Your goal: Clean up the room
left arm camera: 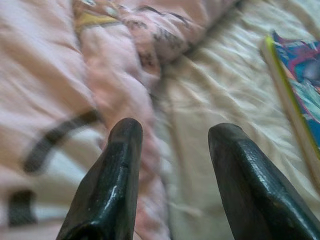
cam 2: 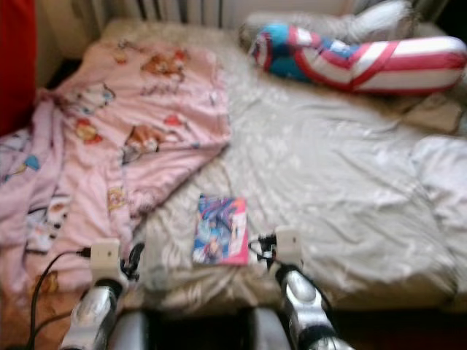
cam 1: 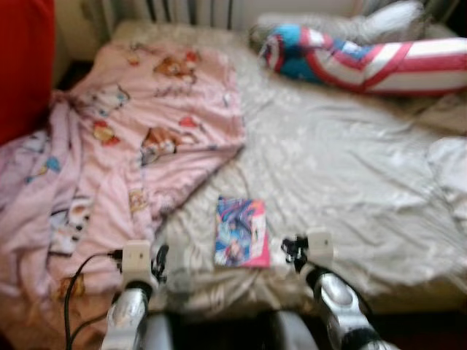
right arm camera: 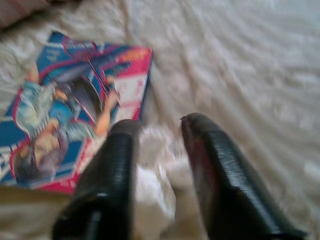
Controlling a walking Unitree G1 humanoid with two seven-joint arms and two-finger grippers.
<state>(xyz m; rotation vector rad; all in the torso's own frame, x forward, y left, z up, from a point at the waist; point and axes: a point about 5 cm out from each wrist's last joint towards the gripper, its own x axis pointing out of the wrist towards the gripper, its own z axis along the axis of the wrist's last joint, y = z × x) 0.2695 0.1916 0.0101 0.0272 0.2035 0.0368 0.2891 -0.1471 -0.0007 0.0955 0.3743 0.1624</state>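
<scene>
A colourful comic book (cam 1: 241,232) lies flat on the bed's white sheet (cam 1: 336,168), near the front edge. A crumpled pink cartoon blanket (cam 1: 146,131) covers the bed's left side and spills over the edge. My left gripper (left arm camera: 175,128) is open with nothing in it, low over the spot where the blanket meets the sheet, left of the book (left arm camera: 300,75). My right gripper (right arm camera: 160,124) hovers open over wrinkled sheet just right of the book (right arm camera: 75,110). In the left eye view the left gripper (cam 1: 157,262) and right gripper (cam 1: 293,251) flank the book.
A long red, white and blue striped pillow (cam 1: 365,58) lies at the bed's far right beside a pale pillow (cam 1: 394,18). Something red (cam 1: 25,65) stands at the far left. A radiator (cam 1: 190,9) runs behind the bed. A black cable (cam 1: 73,284) hangs by my left arm.
</scene>
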